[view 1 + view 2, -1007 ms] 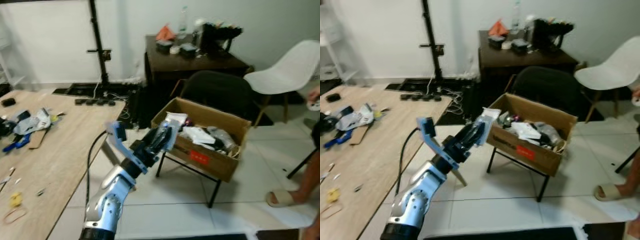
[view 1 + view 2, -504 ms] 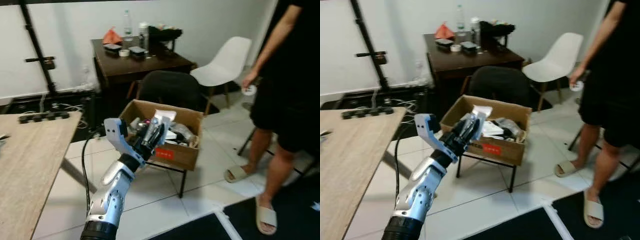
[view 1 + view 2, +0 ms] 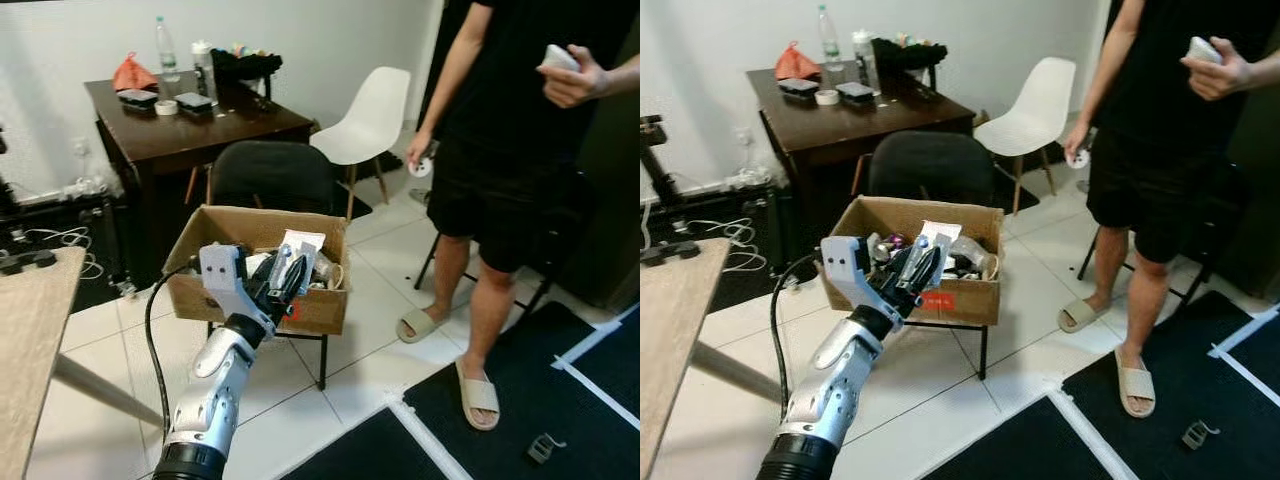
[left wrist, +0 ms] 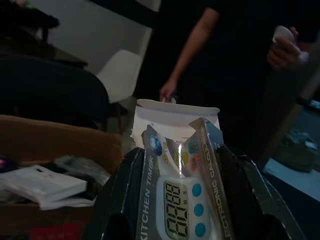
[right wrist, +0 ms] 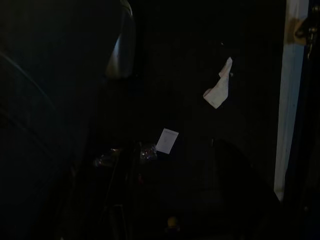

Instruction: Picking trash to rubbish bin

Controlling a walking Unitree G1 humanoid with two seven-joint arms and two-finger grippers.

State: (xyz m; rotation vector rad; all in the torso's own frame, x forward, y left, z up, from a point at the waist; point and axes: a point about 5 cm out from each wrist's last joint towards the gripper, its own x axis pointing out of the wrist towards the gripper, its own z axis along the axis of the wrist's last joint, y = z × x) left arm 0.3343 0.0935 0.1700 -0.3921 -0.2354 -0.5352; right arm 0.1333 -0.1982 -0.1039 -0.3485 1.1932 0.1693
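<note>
My left gripper point(image 3: 285, 275) is raised in front of me, shut on a kitchen timer package point(image 4: 181, 200) of clear plastic and printed card. The package point(image 3: 292, 262) sticks up between the black fingers point(image 4: 122, 195). Just beyond it stands an open cardboard box point(image 3: 315, 312) with a red label, resting on a black chair point(image 3: 272, 177) and holding several bits of paper and plastic trash. The gripper hovers at the box's near rim. In the very dark right wrist view, scraps of paper point(image 5: 218, 91) lie on a dark floor.
A person in black point(image 3: 520, 130) stands to the right in sandals, holding a white controller point(image 3: 560, 60). A dark wooden desk point(image 3: 190, 115) with bottles is behind the box, a white chair point(image 3: 368, 112) beside it. A light wooden table edge point(image 3: 25, 340) is at my left. Black mats point(image 3: 520, 420) cover the floor on the right.
The camera has swung right: the wooden table slid out at left and the person came fully into view. My left gripper, still holding the package, is now closer to the box.
</note>
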